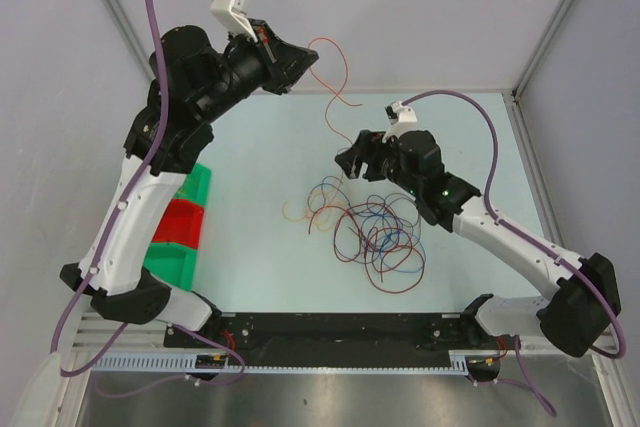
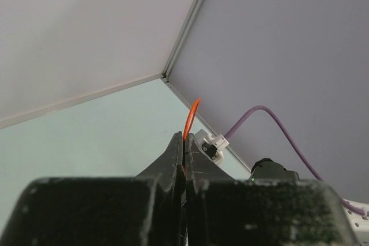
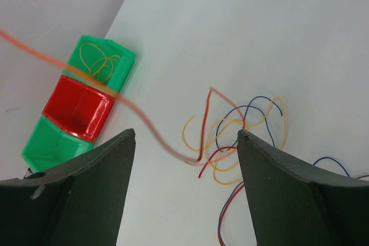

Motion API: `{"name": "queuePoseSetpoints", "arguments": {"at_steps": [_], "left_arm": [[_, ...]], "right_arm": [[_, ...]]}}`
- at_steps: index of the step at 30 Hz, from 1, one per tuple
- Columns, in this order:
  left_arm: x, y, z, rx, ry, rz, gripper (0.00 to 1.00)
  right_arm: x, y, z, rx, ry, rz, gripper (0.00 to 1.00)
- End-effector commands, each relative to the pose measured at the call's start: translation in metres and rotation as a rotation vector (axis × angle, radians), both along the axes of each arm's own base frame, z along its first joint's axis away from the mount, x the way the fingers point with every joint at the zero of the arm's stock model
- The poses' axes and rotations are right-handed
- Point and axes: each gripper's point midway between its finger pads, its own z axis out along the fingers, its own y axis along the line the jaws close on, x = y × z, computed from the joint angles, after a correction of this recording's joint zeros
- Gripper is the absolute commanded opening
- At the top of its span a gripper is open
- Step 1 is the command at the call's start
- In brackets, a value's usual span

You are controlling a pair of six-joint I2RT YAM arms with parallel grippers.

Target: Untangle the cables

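Observation:
The cables (image 1: pixel 378 235) lie as a loose tangle of red, blue, maroon and orange strands mid-table, also seen in the right wrist view (image 3: pixel 245 128). My left gripper (image 1: pixel 308 60) is raised at the back and shut on one orange cable (image 2: pixel 192 116). That orange cable (image 1: pixel 340 82) hangs in a curl down toward my right gripper (image 1: pixel 347 163). My right gripper (image 3: pixel 185 136) stands open above the table at the tangle's far edge. The hanging orange strand (image 3: pixel 144 120) passes, blurred, between its fingers without being pinched.
Three small bins stand in a row at the left: green (image 1: pixel 197 187), red (image 1: pixel 180 222), green (image 1: pixel 170 262). The far green bin (image 3: pixel 102 61) holds yellow strands. White enclosure walls rise at the back and sides. Mauve arm cables (image 1: pixel 490 142) run along both arms.

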Motion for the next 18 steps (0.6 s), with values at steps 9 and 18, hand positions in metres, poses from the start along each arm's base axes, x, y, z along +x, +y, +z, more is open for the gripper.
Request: {"name": "queuePoseSetpoints", "arguments": {"at_steps": [9,18], "left_arm": [[-0.013,0.0,0.013,-0.04,-0.035,-0.036,0.0],[-0.003,0.012,0.005,0.001,-0.035,0.053,0.0]], "right_arm": [[0.012,-0.002,0.034,0.018,-0.063,-0.051,0.3],[-0.002,-0.011,0.024,-0.007,0.012,-0.061,0.0]]}}
